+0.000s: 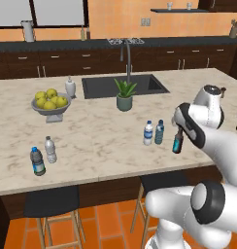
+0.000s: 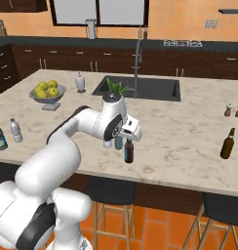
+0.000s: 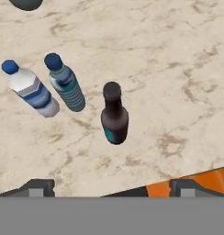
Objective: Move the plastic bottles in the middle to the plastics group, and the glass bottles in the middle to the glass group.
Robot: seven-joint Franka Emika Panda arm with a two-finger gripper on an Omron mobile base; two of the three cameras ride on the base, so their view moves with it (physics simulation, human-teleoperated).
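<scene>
Fingertips [image 3: 40, 187] of the gripper [image 3: 111, 188] framed the lower edge of the hand view, spread wide and clasping nothing, poised above a dark glass bottle [image 3: 114, 118] with a teal label. That bottle stood upright near the front edge of the marble island counter [image 1: 91, 131], apart from both fingertips. Just beside it stood the two middle plastic bottles, touching neither it nor each other: the clear blue-capped bottle [image 1: 148, 133] and the blue-tinted bottle [image 1: 160, 132]. Bare marble lay open around all three. The plastics group [image 1: 43, 154] stood near the counter's left front corner; the glass group's brown bottle [image 2: 228, 143] stood far right. A lemon bowl [image 1: 50, 103], potted plant [image 1: 125, 95] and sink [image 1: 123, 85] lay behind.
</scene>
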